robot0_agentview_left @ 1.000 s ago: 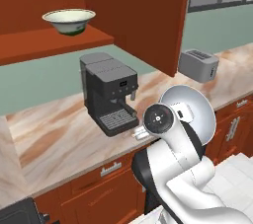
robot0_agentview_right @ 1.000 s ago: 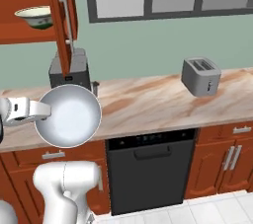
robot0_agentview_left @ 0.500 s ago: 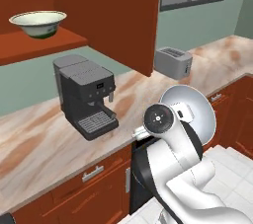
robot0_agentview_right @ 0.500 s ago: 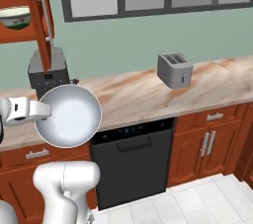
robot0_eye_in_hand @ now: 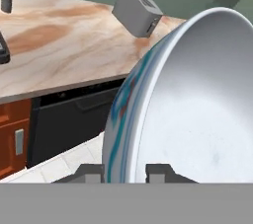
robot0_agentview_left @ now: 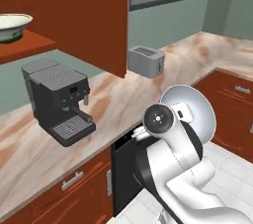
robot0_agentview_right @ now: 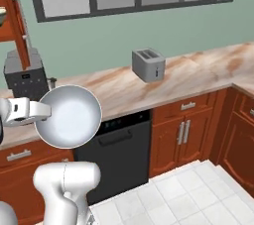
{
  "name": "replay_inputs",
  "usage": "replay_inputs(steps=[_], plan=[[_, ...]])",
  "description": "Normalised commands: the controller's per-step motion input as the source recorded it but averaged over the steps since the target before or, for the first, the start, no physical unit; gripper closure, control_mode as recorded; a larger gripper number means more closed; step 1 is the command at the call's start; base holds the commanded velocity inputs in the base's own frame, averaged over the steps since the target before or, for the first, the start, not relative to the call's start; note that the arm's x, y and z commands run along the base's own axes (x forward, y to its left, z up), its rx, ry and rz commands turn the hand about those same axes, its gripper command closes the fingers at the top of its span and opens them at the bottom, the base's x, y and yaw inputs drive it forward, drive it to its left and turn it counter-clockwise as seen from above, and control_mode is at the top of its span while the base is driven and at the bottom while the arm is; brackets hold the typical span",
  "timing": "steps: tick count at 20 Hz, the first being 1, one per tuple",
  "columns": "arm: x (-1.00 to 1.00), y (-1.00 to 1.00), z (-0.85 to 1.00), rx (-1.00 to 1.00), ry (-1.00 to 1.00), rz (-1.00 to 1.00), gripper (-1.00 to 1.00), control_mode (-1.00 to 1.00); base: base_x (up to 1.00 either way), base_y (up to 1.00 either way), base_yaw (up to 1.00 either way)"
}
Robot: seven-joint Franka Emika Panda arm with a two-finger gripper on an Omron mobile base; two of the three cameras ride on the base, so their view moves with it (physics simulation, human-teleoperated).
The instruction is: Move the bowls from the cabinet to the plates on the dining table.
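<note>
My gripper (robot0_eye_in_hand: pixel 124 173) is shut on the rim of the pale grey-blue bowl (robot0_eye_in_hand: pixel 197 114), with one fingertip on each side of the wall. I hold the bowl (robot0_agentview_left: pixel 195 114) on edge in front of the arm, level with the counter front, its hollow facing the right base view (robot0_agentview_right: pixel 69 117). The cream bowl with a green band (robot0_agentview_left: pixel 12 25) stands on the shelf of the open cabinet (robot0_agentview_left: pixel 74 16) at the upper left. The plates and the dining table are out of view.
On the marble counter (robot0_agentview_left: pixel 113 99) stand a black coffee machine (robot0_agentview_left: pixel 57 99) and a grey toaster (robot0_agentview_right: pixel 149 64). A black dishwasher (robot0_agentview_right: pixel 116 154) sits under the counter beside red-brown lower cabinets (robot0_agentview_right: pixel 183 135). The counter turns a corner at the right; pale floor tiles (robot0_agentview_right: pixel 173 194) lie below.
The whole picture has shifted left in both base views, so the camera has moved right. The bowl stays held in the same place before the arm.
</note>
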Motion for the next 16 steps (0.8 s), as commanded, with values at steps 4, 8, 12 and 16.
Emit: replay_inputs(steps=[4,8,12,16], plan=[[0.00,0.00,0.00,0.00,0.00,0.00,1.00,1.00,-1.00,-0.06,-0.31],[0.00,0.00,0.00,0.00,0.00,0.00,1.00,1.00,-1.00,-0.09,-0.31],[0.00,0.00,0.00,0.00,0.00,0.00,1.00,1.00,-1.00,-0.11,-0.33],[0.00,0.00,0.00,0.00,0.00,0.00,1.00,1.00,-0.99,-0.13,-0.34]])
